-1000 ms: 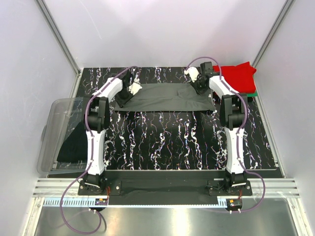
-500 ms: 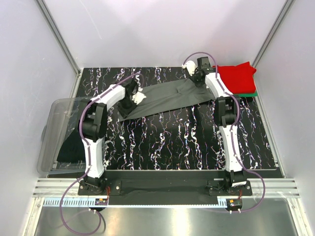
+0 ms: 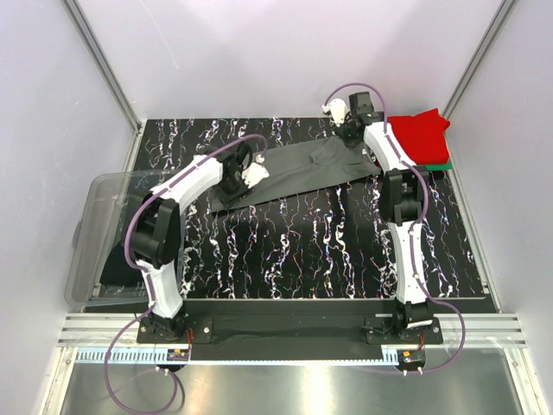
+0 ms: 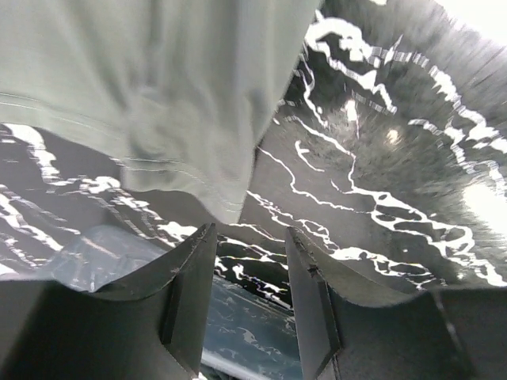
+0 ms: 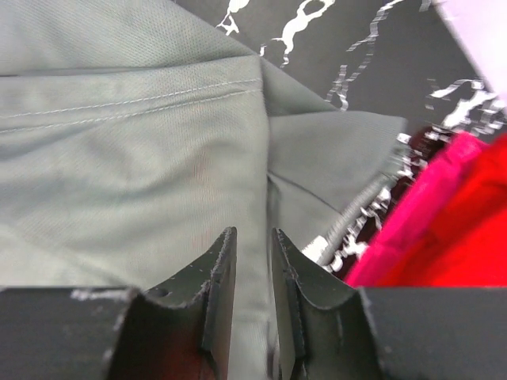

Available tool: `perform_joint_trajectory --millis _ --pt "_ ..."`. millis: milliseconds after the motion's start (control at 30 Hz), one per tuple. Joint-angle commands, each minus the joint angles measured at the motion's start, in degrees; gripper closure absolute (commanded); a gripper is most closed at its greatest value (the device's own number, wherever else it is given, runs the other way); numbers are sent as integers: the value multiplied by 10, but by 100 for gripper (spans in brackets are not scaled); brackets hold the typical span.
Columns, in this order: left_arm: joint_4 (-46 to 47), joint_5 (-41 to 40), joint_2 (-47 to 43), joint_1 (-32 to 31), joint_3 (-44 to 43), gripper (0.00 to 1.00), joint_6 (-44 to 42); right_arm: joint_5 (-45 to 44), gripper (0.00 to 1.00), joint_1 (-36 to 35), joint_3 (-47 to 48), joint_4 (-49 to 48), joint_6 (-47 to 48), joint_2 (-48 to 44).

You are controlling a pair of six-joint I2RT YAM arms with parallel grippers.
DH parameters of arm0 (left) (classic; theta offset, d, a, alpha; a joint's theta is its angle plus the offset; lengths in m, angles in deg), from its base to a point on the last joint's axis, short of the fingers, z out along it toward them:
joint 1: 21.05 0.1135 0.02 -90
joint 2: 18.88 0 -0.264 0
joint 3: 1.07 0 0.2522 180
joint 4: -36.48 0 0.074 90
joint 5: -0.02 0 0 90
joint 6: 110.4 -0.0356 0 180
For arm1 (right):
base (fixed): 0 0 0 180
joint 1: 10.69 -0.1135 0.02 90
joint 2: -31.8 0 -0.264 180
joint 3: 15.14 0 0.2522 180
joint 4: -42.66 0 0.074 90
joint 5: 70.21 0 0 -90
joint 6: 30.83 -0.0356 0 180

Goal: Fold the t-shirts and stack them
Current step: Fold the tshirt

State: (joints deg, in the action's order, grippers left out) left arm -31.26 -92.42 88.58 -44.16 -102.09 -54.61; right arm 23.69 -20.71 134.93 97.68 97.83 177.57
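The black marbled table point(image 3: 302, 251) fills the overhead view, and a clear tub point(image 3: 91, 207) off its left edge holds a black t-shirt point(image 3: 121, 255). Only that view shows the whole dark grey t-shirt point(image 3: 298, 169), a long folded strip slanting across the far half, and the green t-shirt point(image 3: 442, 164) under the red t-shirt point(image 3: 419, 137) in the far right corner. The left wrist camera shows the left gripper point(image 4: 249, 233) with its jaws apart and bare table between them, the grey hem just beyond the tips. The right wrist camera shows the right gripper point(image 5: 252, 233) nearly closed, empty above the grey cloth, with red cloth beside it
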Motion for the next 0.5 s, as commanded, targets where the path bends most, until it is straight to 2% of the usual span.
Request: perform_joint_trajectory --millis 0,233,467 --pt "40 -28 14 4 36 55 -37 -2 69 -10 -10 3 -15 -82" --pt "101 -68 54 11 55 54 -69 -4 68 -9 -41 9 -9 -109" --pt "124 -82 78 18 61 53 -87 -1 69 -18 -76 12 -12 -136"
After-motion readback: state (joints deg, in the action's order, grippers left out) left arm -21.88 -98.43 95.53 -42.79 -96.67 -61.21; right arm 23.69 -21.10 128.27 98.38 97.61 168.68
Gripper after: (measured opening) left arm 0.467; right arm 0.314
